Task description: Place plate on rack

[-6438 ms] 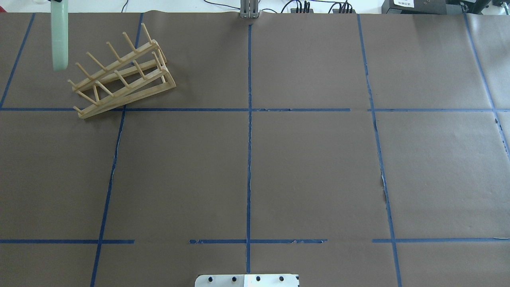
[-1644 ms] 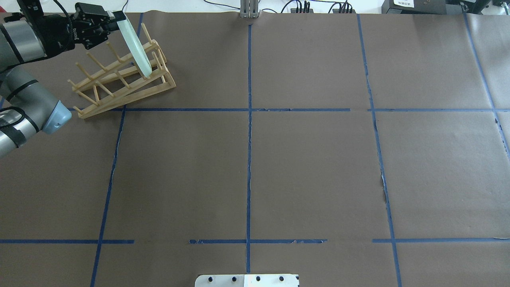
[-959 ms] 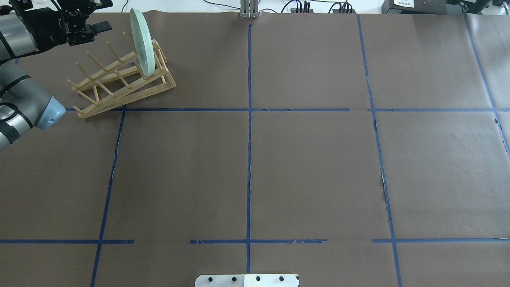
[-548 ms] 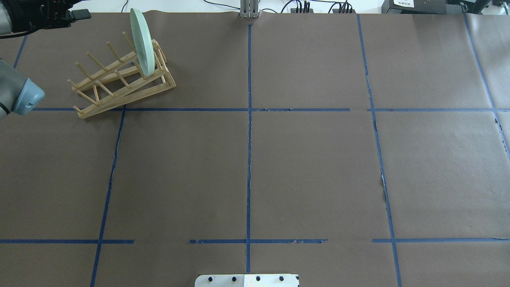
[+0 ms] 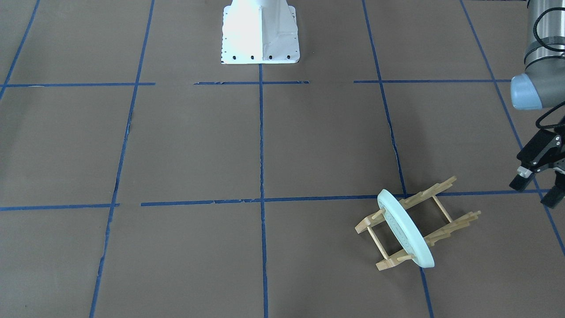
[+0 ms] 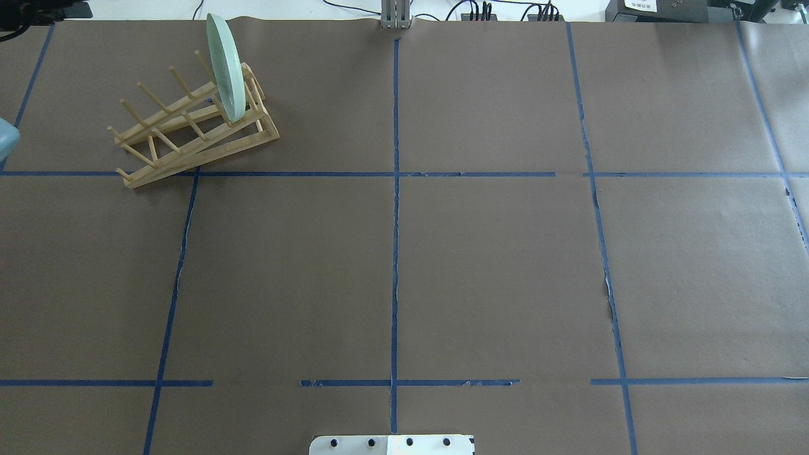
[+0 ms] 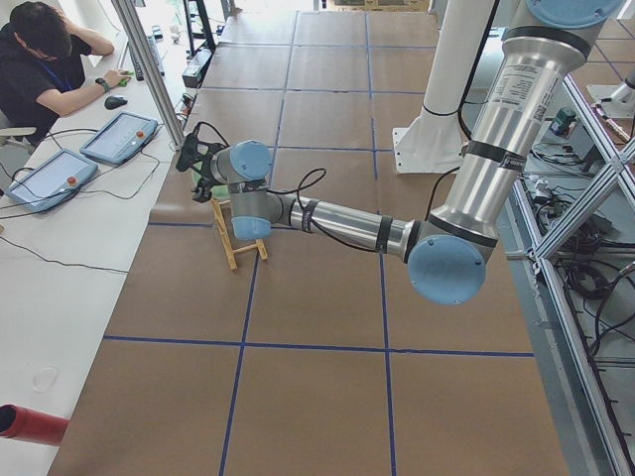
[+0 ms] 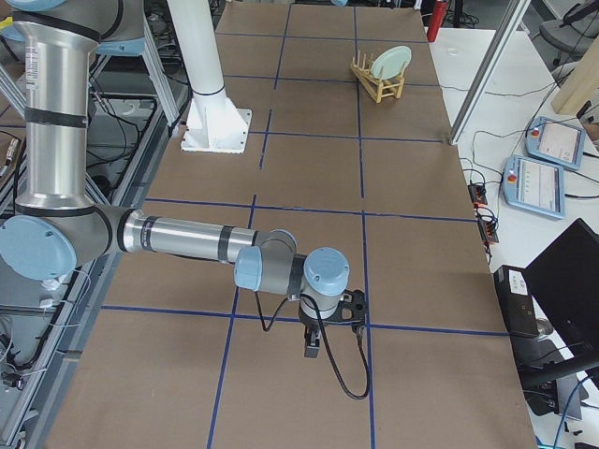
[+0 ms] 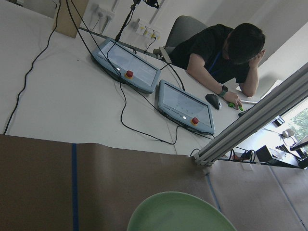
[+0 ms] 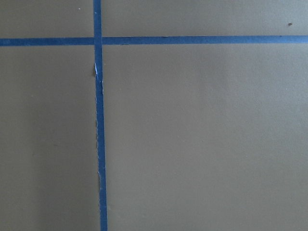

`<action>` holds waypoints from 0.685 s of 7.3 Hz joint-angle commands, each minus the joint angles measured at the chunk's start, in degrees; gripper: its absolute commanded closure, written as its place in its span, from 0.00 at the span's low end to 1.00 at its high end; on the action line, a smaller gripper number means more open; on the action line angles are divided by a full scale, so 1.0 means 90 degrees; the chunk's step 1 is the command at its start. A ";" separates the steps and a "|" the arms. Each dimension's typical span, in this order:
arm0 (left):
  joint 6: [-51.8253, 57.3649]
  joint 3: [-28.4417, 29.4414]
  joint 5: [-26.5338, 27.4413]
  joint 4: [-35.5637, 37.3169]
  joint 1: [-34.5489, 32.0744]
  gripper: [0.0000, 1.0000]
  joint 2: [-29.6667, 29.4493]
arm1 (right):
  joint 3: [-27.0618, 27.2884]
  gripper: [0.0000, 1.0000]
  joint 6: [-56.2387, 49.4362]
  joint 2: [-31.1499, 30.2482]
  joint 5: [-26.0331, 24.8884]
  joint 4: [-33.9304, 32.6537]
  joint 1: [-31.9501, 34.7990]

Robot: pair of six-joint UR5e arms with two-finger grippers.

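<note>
Standing on its edge, the round pale mint-green plate (image 5: 407, 231) is held between the upright pegs of the small light-wood dish rack (image 5: 435, 187), in a slot at the end of the rack nearer the table's middle. It is tilted slightly, and nothing but the rack is touching it. Faint rings can be made out on its inner face in the front-facing view. In the overhead view the plate (image 6: 225, 69) is seen almost edge-on, and the rack (image 6: 189, 145) lies at an angle in the far left part of the brown paper-covered table (image 5: 309, 145), across one of the blue tape lines (image 5: 260, 145).

The left gripper (image 5: 537, 190) is seen beyond the rack's other end, apart from it, with its jaws spread wide and nothing between them. The plate's upper rim (image 9: 180, 211) fills the bottom of the left wrist view.

The right gripper (image 8: 314, 341) is held over bare paper well apart from the rack; it is wide open.

Past the table's far edge, a person in a black shirt (image 9: 221, 53) is seated at a white bench beside two grey control tablets (image 9: 130, 72). The white robot base (image 5: 259, 31) is mounted at the near edge.
</note>
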 commanded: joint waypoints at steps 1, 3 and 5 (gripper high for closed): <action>0.1958 -0.0411 0.0043 0.1506 -0.0432 0.00 0.0222 | -0.0005 0.00 0.0000 0.0000 0.0000 0.0000 0.0000; 0.3560 -0.0558 0.0082 0.2486 -0.0716 0.00 0.0552 | -0.0005 0.00 0.0000 0.0000 0.0000 0.0000 0.0000; 0.4881 -0.0588 0.0024 0.3868 -0.0873 0.00 0.0740 | 0.0005 0.00 0.0000 0.0000 0.0000 -0.0010 0.0000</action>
